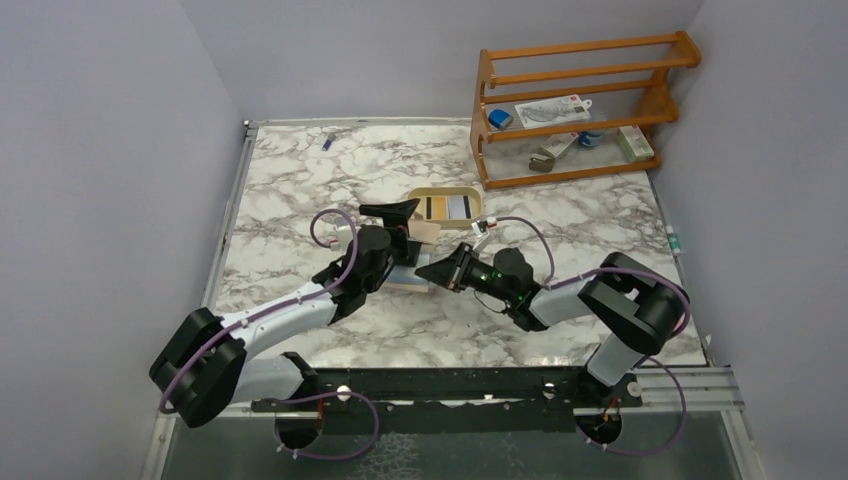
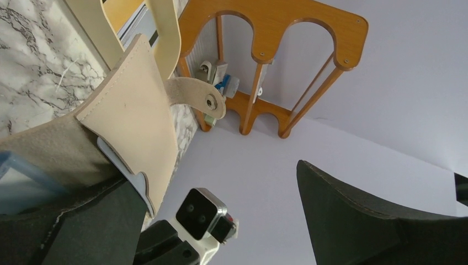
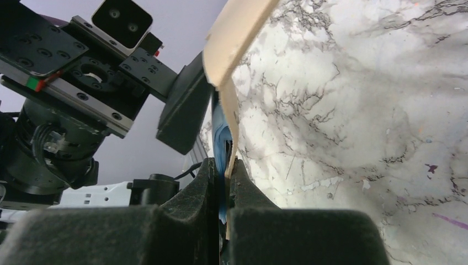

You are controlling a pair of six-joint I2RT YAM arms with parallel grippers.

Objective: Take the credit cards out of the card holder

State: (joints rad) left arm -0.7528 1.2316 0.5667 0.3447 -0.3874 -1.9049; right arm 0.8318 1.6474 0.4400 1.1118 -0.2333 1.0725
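Right pincer (image 3: 225, 168) is clamped narrow on the near edge of the card holder (image 3: 219, 135), at its bluish clear sleeves. A tan leaf of the card holder (image 2: 132, 110) sits right against its outer finger; can't tell if that's pinched too. Gripping there makes sense: it keeps the holder steady.

Holder is mid-worktop (image 1: 300, 200) between the two arms. It looks tilted up rather than flat, flap open, snap tab (image 2: 207, 99) hanging free.

Left pincer (image 2: 215, 182) is wide and grips nothing. One finger lies against the holder opposite the right pincer, probably as a backstop so the holder doesn't follow the cards. Only the right pincer clamps the holder.

Some cards already lie in the oval tray, so extraction is under way.

Beyond: oval tray (image 1: 445, 190), likely the drop spot. Wooden rack (image 1: 560, 50) at far right, not involved.
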